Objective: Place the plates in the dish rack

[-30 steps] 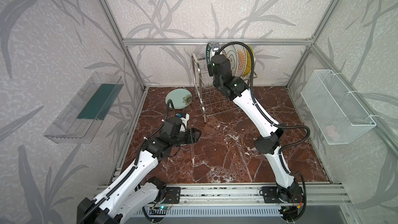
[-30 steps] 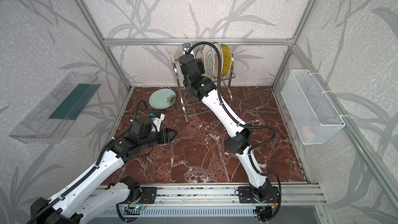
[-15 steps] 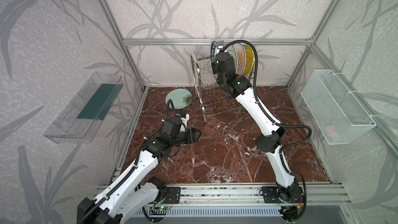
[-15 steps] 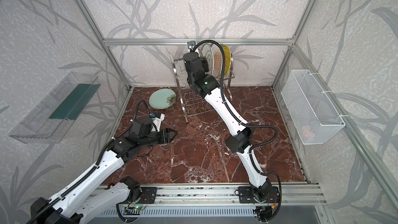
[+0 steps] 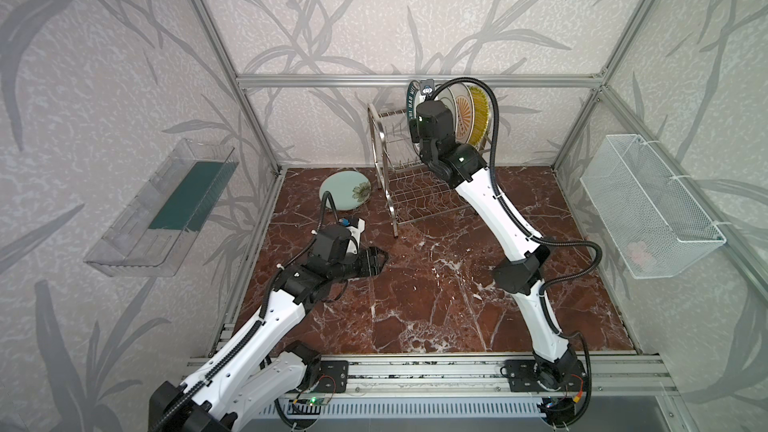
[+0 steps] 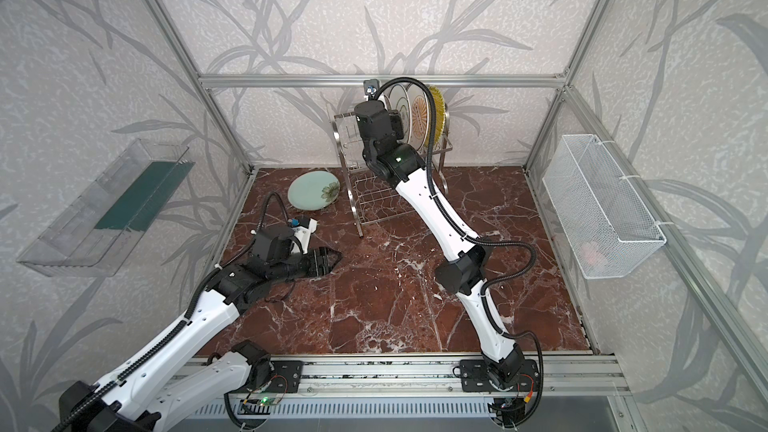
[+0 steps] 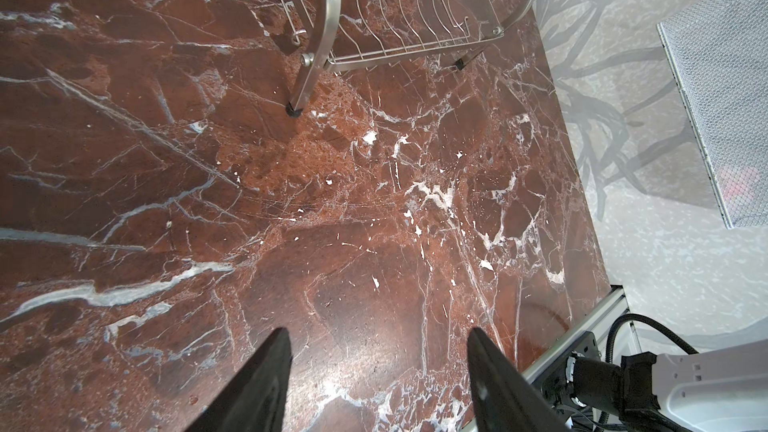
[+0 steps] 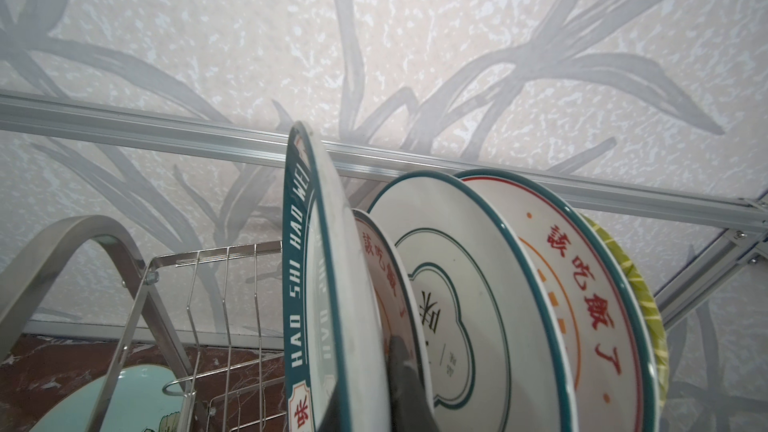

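Note:
My right gripper (image 8: 365,367) is shut on the white plate with the teal lettered rim (image 8: 328,284). It holds the plate upright over the upper tier of the dish rack (image 5: 376,139), close beside the plates standing there. Those are a small orange-marked plate (image 8: 382,268), the quatrefoil plate (image 8: 457,284), a sunburst plate (image 8: 582,268) and the yellow ribbed plate (image 8: 636,284). The pale mint plate (image 5: 345,191) lies flat on the marble floor left of the rack. My left gripper (image 7: 377,332) hangs open and empty low over the floor, in front of the rack's near leg.
A white mesh basket (image 5: 648,209) with something pink inside hangs on the right wall. A clear plastic tray (image 5: 162,209) hangs on the left wall. An aluminium frame bar (image 5: 415,81) runs just behind the rack top.
My right arm has carried the lettered plate slightly right, closer to the standing plates. The left arm has not moved.

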